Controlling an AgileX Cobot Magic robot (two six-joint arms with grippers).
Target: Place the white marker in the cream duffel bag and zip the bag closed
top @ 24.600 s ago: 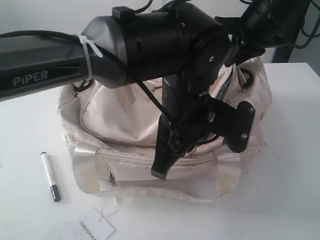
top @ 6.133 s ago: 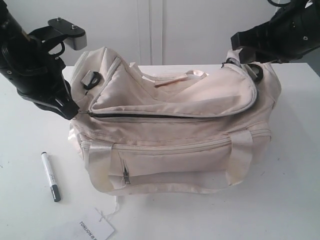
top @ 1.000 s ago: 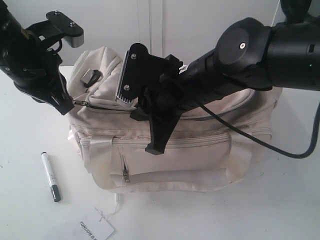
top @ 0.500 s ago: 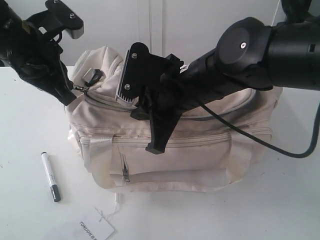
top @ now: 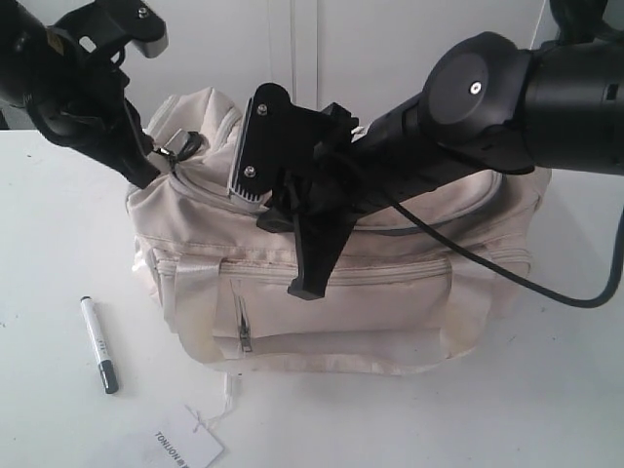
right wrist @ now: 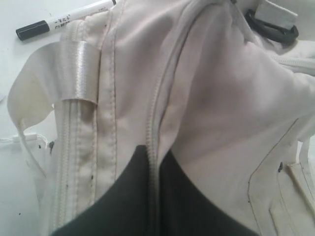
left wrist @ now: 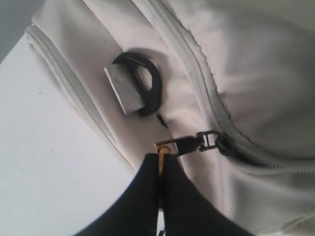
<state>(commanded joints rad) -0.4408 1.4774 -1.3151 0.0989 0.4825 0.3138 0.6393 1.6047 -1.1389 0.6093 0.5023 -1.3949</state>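
The white marker [top: 98, 344] lies flat on the white worktop [top: 546, 390], outside the cream duffel bag [top: 370, 312] and a little apart from its left front corner. In the exterior view its long axis runs nearly straight from far to near, leaning slightly to the right at the near end. The black cap points toward the camera and the white barrel end points away. A printed paper tag [top: 185, 448] lies near the cap end, not touching it.

The left hand [top: 146, 171] is at the bag's left end, beside the black strap ring [top: 180, 144]. In the left wrist view its fingers are pressed together on the gold-coloured tip of the dark zipper pull [left wrist: 189, 144], which stretches from the fingertips to the slider on the top zipper.

The right hand [top: 307, 288] reaches across the middle and comes down on the bag's front side, above the front pocket. Its fingers are drawn together, lying along a seam in the cream fabric. I cannot tell whether any fabric is pinched between them.
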